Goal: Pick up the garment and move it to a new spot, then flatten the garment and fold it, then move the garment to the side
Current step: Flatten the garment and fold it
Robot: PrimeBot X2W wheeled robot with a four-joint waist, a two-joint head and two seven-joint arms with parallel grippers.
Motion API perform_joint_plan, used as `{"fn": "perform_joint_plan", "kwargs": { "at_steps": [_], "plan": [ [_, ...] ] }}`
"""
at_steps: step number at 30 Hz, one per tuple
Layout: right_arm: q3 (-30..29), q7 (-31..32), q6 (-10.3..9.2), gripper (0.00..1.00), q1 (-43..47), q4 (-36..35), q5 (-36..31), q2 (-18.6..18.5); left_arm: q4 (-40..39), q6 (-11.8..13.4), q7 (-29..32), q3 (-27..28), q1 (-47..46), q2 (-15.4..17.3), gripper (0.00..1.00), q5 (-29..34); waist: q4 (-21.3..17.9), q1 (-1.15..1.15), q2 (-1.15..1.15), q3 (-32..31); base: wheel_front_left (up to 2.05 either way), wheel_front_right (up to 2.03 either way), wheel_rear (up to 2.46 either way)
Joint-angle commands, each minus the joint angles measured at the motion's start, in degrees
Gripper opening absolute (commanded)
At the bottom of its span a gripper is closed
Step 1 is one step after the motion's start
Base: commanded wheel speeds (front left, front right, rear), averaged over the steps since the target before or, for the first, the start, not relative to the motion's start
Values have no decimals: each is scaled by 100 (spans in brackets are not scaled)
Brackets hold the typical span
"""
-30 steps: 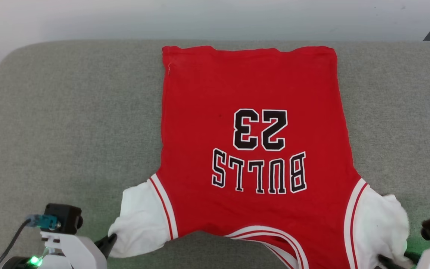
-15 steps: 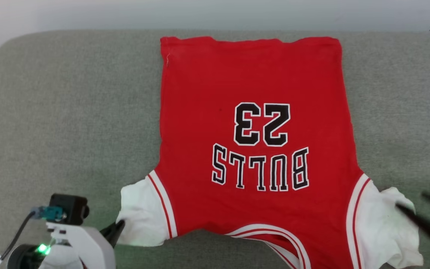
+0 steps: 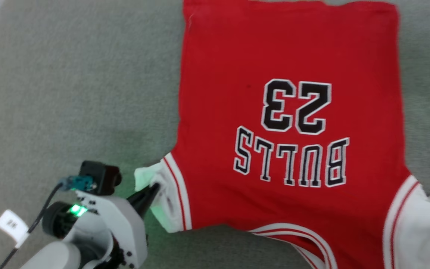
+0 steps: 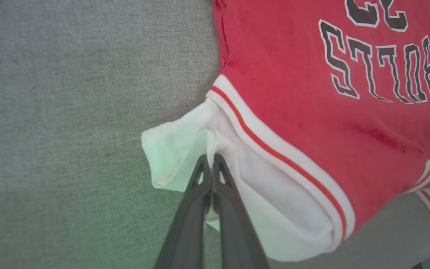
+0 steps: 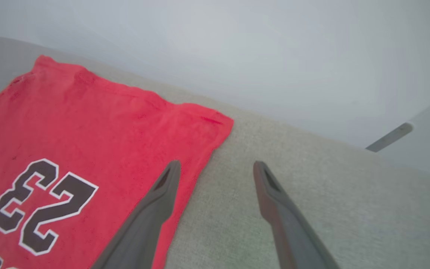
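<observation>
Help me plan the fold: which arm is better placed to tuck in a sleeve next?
Left. The left gripper is shut on the white sleeve of the shirt; the right gripper hangs open beside the far hem, holding nothing.

Left of shirt: the gray desk (image 3: 69, 93) lies bare beside the shirt (image 3: 289, 74), giving wide room to pass.
Near left corner: the left end effector (image 4: 211, 160), clamped on the bunched white sleeve, blocks the way.
Right of shirt: a bare strip of desk runs past the hem corner; the right end effector (image 5: 217, 168) hangs there, fingers spread.
Far side: the wall (image 5: 237, 56) rises behind the desk edge.
</observation>
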Motion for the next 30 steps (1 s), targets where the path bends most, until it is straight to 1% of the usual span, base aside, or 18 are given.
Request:
{"fn": "perform_joint_plan", "kwargs": {
  "at_steps": [1, 6, 9, 12, 16, 22, 23, 24, 26, 28, 30],
  "plan": [
    [90, -22, -4, 100, -229, 245, -37, 33, 35, -59, -20, -23, -115, -60, 0, 38, 435, 0, 0, 427, 0, 0, 0],
    [376, 296, -4, 100, -1298, 1677, -110, 124, 239, -260, -51, -185, -428, -300, 0, 112, 788, 0, 0, 712, 0, 0, 0],
    [334, 487, -4, 100, -1791, 2402, -144, 193, 353, -399, -71, -286, -600, -452, 0, 122, 1000, 0, 0, 872, 0, 0, 0],
    [347, 652, -5, 100, -2167, 2982, -275, 204, 489, -528, -92, -390, -754, -619, 0, 130, 1194, 0, 0, 1014, 0, 0, 0],
    [224, 927, -5, 100, -2480, 3826, -567, 243, 724, -667, -113, -499, -896, -785, 0, 135, 1364, 0, 0, 1124, 0, 0, 0],
    [47, 1657, -6, 100, -2571, 4967, -1002, 496, 1015, -781, -166, -548, -964, -877, 0, 83, 1456, 0, 0, 1130, 0, 0, 0],
    [82, 1839, -6, 24, -2549, 5078, -1067, 561, 1042, -781, -176, -541, -965, -880, 0, 76, 1450, 0, 0, 1121, 0, 0, 0],
    [108, 1983, -3, 0, -2516, 5141, -1073, 617, 1064, -780, -176, -533, -959, -878, 0, 79, 1435, 0, 0, 1113, 0, 0, 0],
    [183, 2142, -2, 0, -2482, 5129, -1146, 609, 1111, -774, -205, -512, -944, -868, 0, 63, 1404, 0, 0, 1097, 0, 0, 0],
    [83, 1997, -3, 0, -2512, 5031, -1183, 542, 1135, -762, -218, -492, -938, -853, 0, 52, 1353, 0, 0, 1083, 0, 0, 0],
    [63, 1982, -5, 0, -2503, 4944, -1175, 524, 1151, -756, -231, -470, -937, -841, 0, 38, 1286, 0, 0, 1044, 0, 0, 0]
  ]
}}
